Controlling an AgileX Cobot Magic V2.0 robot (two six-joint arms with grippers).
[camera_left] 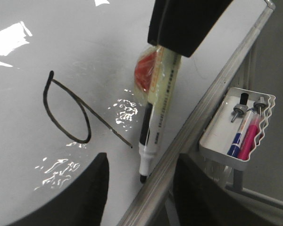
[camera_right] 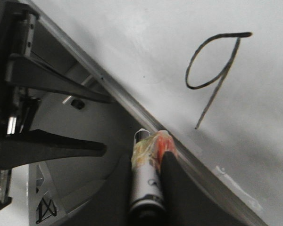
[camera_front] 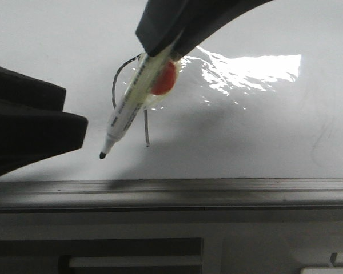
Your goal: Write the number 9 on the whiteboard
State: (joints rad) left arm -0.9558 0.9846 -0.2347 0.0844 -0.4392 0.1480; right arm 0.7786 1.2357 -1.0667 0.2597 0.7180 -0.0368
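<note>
The number 9 (camera_left: 68, 110) stands in thin black line on the whiteboard (camera_left: 33, 70), a narrow loop with a long straight tail. In the front view the marker hides part of the number 9 (camera_front: 147, 130). My right gripper (camera_front: 162, 48) is shut on a white marker (camera_front: 128, 105) wrapped in tape with a red patch. The marker's black tip (camera_left: 143, 179) points down beside the grey ledge (camera_left: 198, 113), apart from the tail's end. My left gripper (camera_front: 74, 111) stands open at the left, holding nothing. The right wrist view shows the marker (camera_right: 146, 181) clamped between both fingers.
A white wire tray (camera_left: 212, 143) with blue and pink markers hangs past the ledge. A bright window glare (camera_front: 251, 71) lies on the board to the right of the figure. The open left gripper (camera_right: 52, 117) shows in the right wrist view, off the board's edge.
</note>
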